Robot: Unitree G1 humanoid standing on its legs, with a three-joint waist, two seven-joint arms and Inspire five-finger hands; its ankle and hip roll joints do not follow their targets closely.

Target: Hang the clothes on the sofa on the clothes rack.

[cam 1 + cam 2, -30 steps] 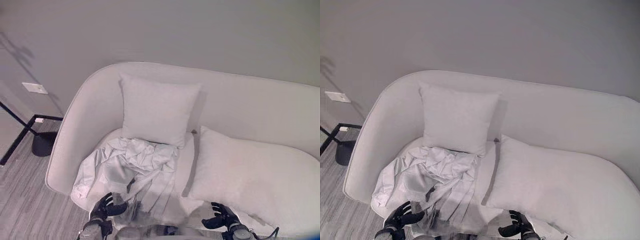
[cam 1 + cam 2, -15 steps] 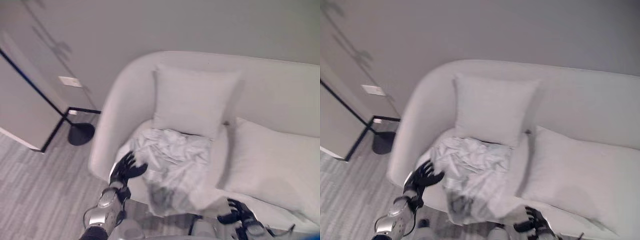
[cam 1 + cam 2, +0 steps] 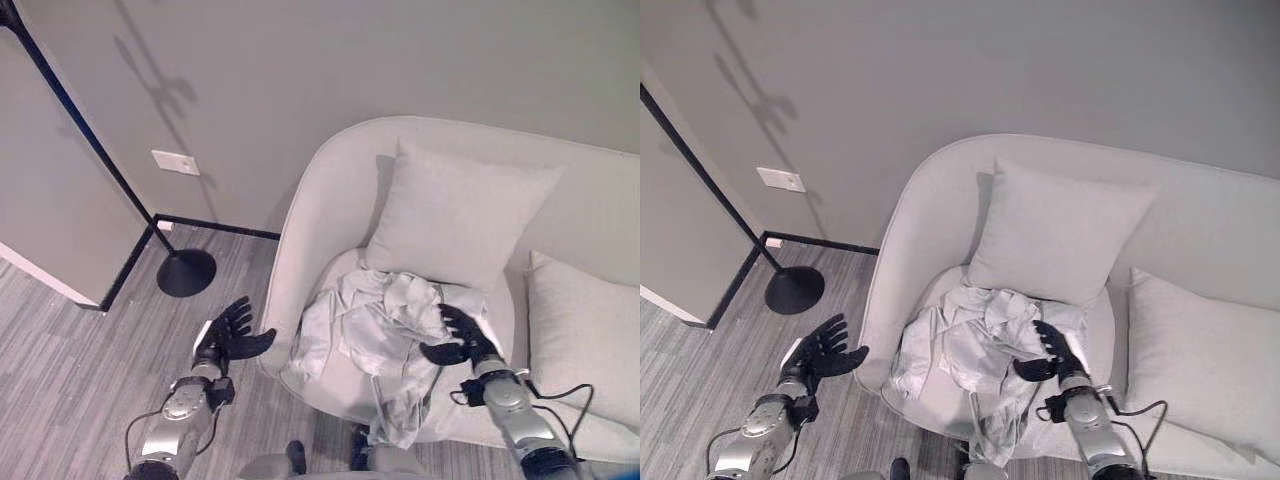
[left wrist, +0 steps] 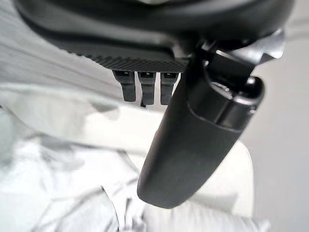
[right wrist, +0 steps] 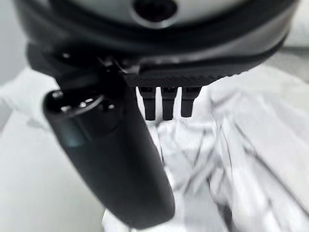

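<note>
A crumpled pale grey garment (image 3: pixel 385 325) lies on the sofa's seat (image 3: pixel 340 385), in front of a square cushion (image 3: pixel 455 215), one end hanging over the seat's front edge. My right hand (image 3: pixel 458 337) is open, fingers spread, at the garment's right side, just over the cloth (image 5: pixel 227 159). My left hand (image 3: pixel 230 335) hovers open over the floor, left of the sofa's arm (image 3: pixel 300 230), apart from the garment (image 4: pixel 63 193). A black pole (image 3: pixel 85 135) slants up from a round black base (image 3: pixel 186 272) on the floor by the wall.
A second, larger cushion (image 3: pixel 590 320) lies on the seat to the right. The rounded sofa back (image 3: pixel 1060 160) stands against a grey wall with a white outlet plate (image 3: pixel 175 162). Grey striped flooring (image 3: pixel 70 380) spreads to the left.
The camera has swung left, so the sofa now sits further right. My right hand has risen onto the garment's right side. My left hand has come off the sofa's edge, out over the floor.
</note>
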